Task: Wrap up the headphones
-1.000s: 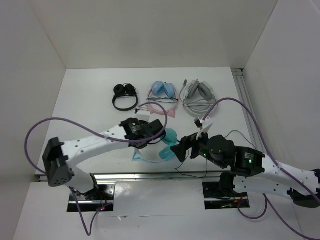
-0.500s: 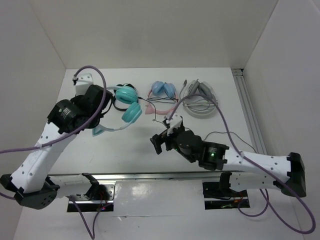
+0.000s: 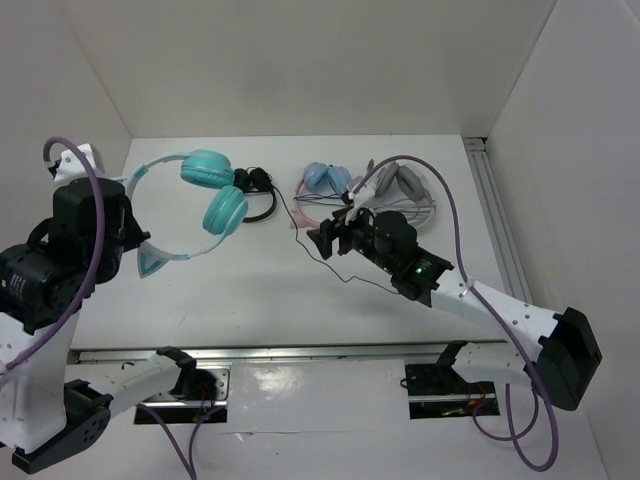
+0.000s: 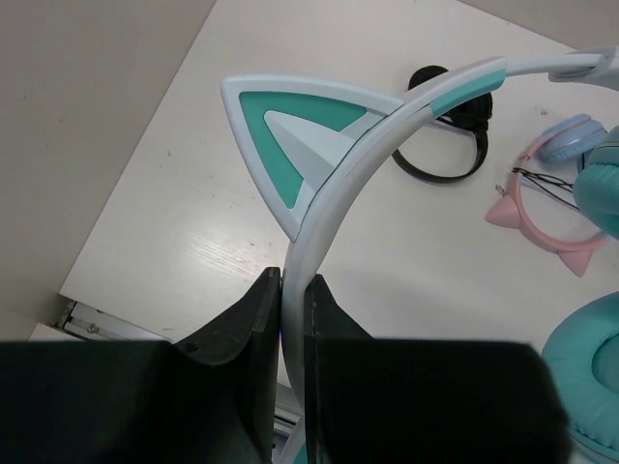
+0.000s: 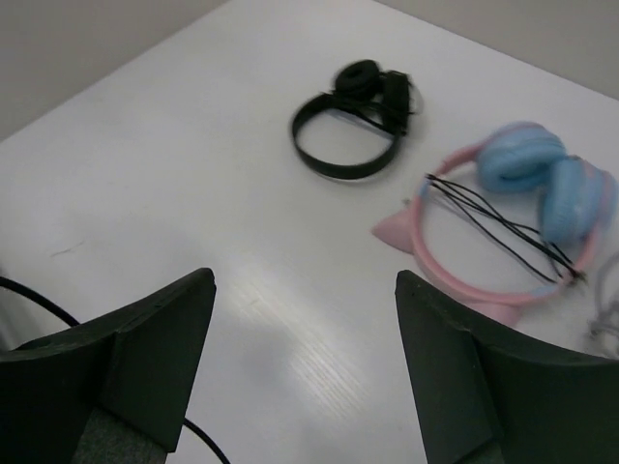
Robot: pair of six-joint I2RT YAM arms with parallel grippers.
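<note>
I have the left gripper (image 4: 290, 295) clamped on the white headband (image 4: 387, 126) of the headphones (image 3: 215, 205), right beside one cat ear. That is a rigid spot, so the teal cups hang clear above the left side of the table (image 3: 200, 300) and the thin black cable (image 5: 34, 298) trails free toward centre. The right gripper (image 5: 305, 285) hovers well above the table there, jaws spread and holding nothing (cable near one finger) — placed, I judge, to catch the slack for winding.
</note>
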